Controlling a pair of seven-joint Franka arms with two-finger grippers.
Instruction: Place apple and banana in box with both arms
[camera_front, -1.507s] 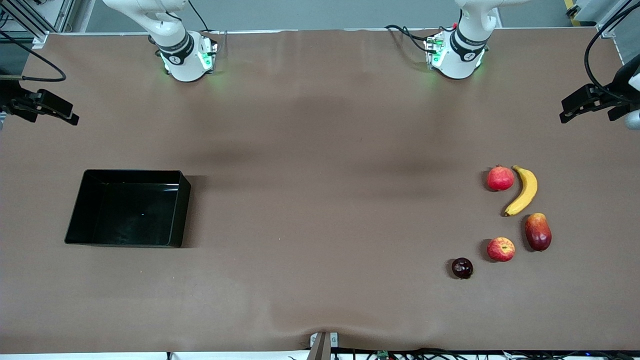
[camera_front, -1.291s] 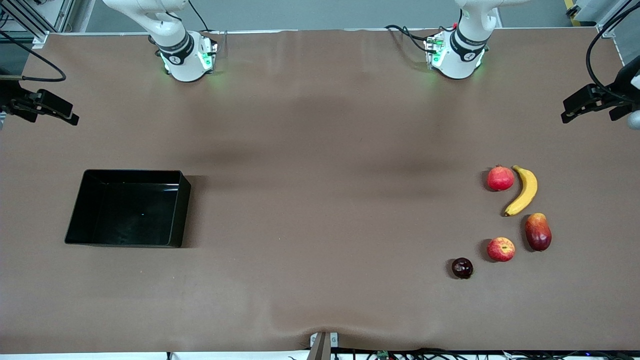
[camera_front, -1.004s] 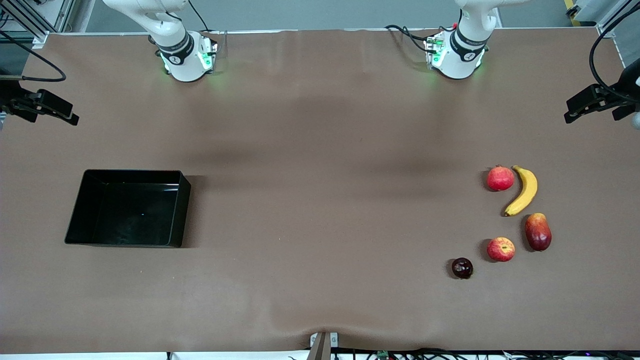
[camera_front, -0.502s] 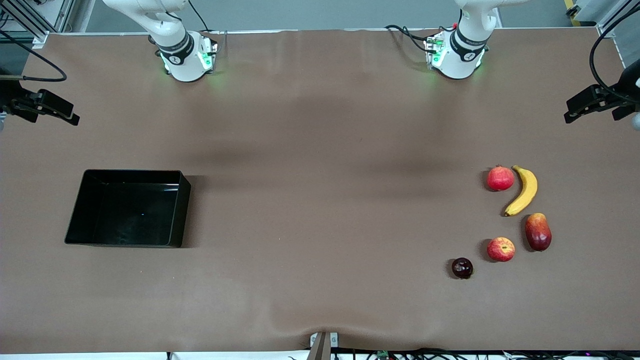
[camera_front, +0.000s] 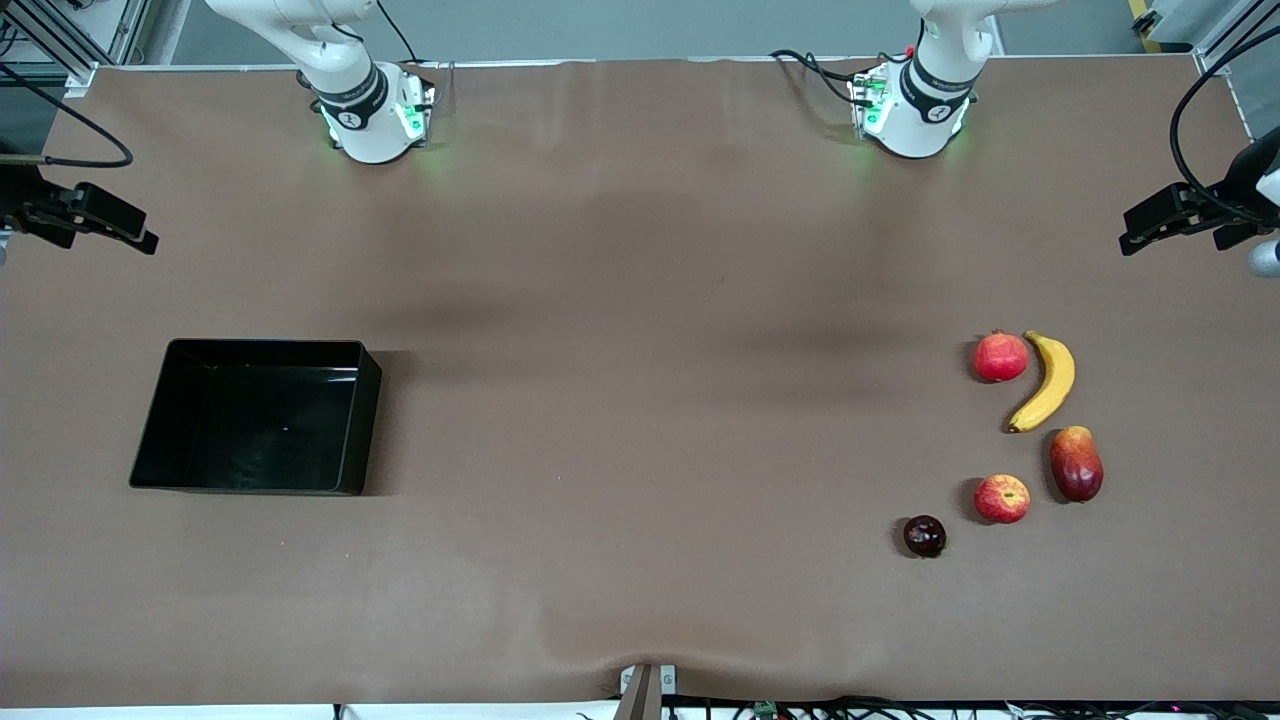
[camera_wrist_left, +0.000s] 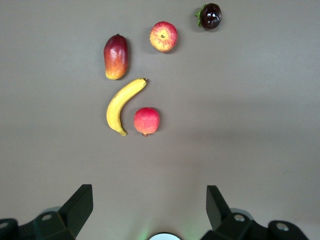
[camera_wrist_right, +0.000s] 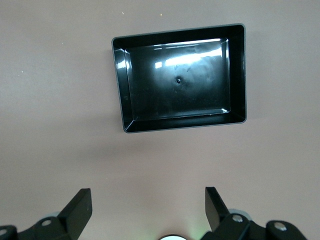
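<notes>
Toward the left arm's end of the desk (camera_front: 640, 300), five fruits are gathered in a loose cluster, well apart from the box (camera_front: 150, 440), which sits empty near the right arm's end. Neither fruit has yet been moved; a carry across the desk between the arms will probably be called for. The banana (camera_front: 1048, 382), long, curved and smooth yellow with dark tips, is laid just beside a round pinkish-red fruit (camera_front: 1001, 357) with a crown tip. The apple (camera_front: 1002, 498), small, round, red with yellow patches and a stem dimple, is found nearer the front camera, between a dark maroon fruit (camera_front: 925, 536) and an elongated red-and-orange fruit (camera_front: 1076, 463). The box is shallow, rectangular, glossy black plastic with upright walls that catch reflections. The left claw (camera_wrist_left: 150, 210) is held high above the fruit cluster, spread wide and empty. The right claw (camera_wrist_right: 149, 210) is held over bare desk near the box, likewise wide and empty, apparently waiting to receive
</notes>
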